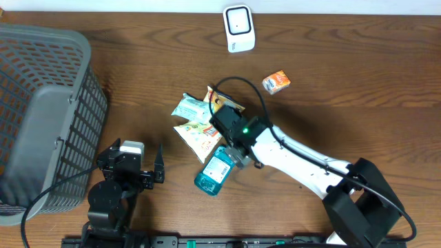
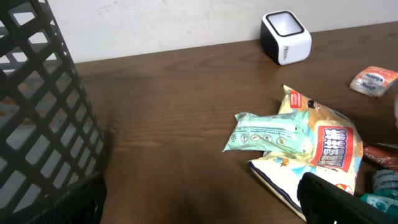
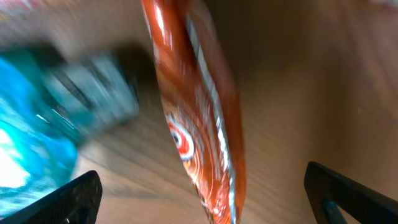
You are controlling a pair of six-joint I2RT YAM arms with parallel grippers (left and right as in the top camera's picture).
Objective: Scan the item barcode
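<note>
An orange-red snack packet (image 3: 205,118) stands on edge between the wide-apart fingers of my right gripper (image 3: 208,199), which is open and not touching it. From overhead, the right gripper (image 1: 222,112) hovers over the pile of packets, on the orange packet (image 1: 226,102). The white barcode scanner (image 1: 238,28) stands at the table's far edge, also in the left wrist view as the scanner (image 2: 285,37). My left gripper (image 1: 131,157) rests open near the front left, and between its fingertips the gripper (image 2: 199,210) holds only bare table.
A grey mesh basket (image 1: 43,110) fills the left side. A green packet (image 2: 270,132) and a white-and-yellow snack bag (image 2: 323,152) lie in the pile. A teal bottle (image 1: 215,171) lies by the right arm. A small orange box (image 1: 276,83) sits to the right.
</note>
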